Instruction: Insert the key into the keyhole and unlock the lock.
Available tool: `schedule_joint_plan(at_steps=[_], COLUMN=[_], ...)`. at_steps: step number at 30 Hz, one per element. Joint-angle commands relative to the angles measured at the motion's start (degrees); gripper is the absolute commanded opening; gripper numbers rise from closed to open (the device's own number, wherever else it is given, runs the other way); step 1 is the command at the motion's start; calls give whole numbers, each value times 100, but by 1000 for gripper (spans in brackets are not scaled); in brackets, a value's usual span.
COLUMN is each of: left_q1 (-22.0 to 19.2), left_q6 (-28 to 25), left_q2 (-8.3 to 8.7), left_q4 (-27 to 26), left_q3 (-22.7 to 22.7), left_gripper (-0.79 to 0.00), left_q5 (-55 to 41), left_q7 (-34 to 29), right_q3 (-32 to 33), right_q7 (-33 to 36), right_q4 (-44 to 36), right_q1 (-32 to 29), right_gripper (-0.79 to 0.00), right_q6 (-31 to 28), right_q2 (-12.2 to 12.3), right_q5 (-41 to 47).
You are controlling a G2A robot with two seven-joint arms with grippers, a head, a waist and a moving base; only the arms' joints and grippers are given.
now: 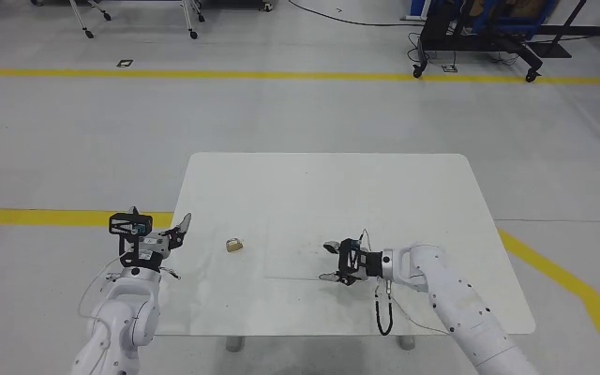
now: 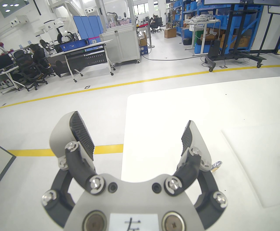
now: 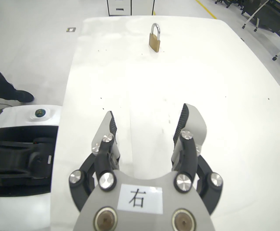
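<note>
Lock (image 1: 234, 245) on table (image 1: 375, 187); shackle (image 3: 158, 31) seen closed in rt wrist view.

Padlock (image 1: 234, 245): small brass body w/ a silver shackle, and the shackle looks shut. Seems to be standing upright on the white table (image 1: 375, 187), over on the robot's left side and toward the front edge. Keyhole's too small to make out tbh.

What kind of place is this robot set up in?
Probably a robotics lab or factory-style workshop: yellow floor lines, racks of blue bins, and a white work table on an open floor.
</note>
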Motion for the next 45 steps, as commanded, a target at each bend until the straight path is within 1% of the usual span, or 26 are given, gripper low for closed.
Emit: schedule_joint_plan(at_steps=[1, 2, 8, 15, 18, 21, 22, 23, 24, 25, 26, 27, 37, 41, 45], left_q1=[0, 0, 0, 0, 0, 0, 0, 0, 0, 0, 0, 0, 0, 0, 0], left_q6=[0, 0, 0, 0, 0, 0, 0, 0, 0, 0, 0, 0, 0, 0, 0], left_q2=[0, 0, 0, 0, 0, 0, 0, 0, 0, 0, 0, 0, 0, 0, 0], left_q4=[0, 0, 0, 0, 0, 0, 0, 0, 0, 0, 0, 0, 0, 0, 0], left_q3=[0, 0, 0, 0, 0, 0, 0, 0, 0, 0, 0, 0, 0, 0, 0], left_gripper=[0, 0, 0, 0, 0, 0, 0, 0, 0, 0, 0, 0, 0, 0, 0], left_q5=[0, 0, 0, 0, 0, 0, 0, 0, 0, 0, 0, 0, 0, 0, 0], left_q7=[0, 0, 0, 0, 0, 0, 0, 0, 0, 0, 0, 0, 0, 0, 0], right_q3=[-83, -95, -142, -232, -342, -462, -496, -524, -550, -574, -598, -617, -557, -389, -138], right_q7=[-82, -143, -464, -593, -553, -550, -557, -565, -575, -592, -604, -609, -700, -841, -973], right_q4=[34, 67, 196, 374, 481, 585, 622, 657, 687, 713, 735, 754, 772, 716, 706], right_q1=[75, 101, 193, 357, 463, 580, 613, 645, 674, 698, 722, 745, 816, 799, 704], right_gripper=[-345, -394, -413, -413, -431, -477, -511, -570, -606, -674, -776, -785, -785, -785, -785], right_q6=[57, 147, 618, 803, 844, 841, 841, 845, 848, 847, 839, 840, 985, 1134, 1335], right_q2=[15, 27, 75, 95, 83, 65, 58, 53, 48, 44, 43, 43, 89, 130, 165], right_q5=[-366, -519, -1054, -1267, -1371, -1415, -1414, -1408, -1405, -1398, -1407, -1422, -1407, -1289, -925])
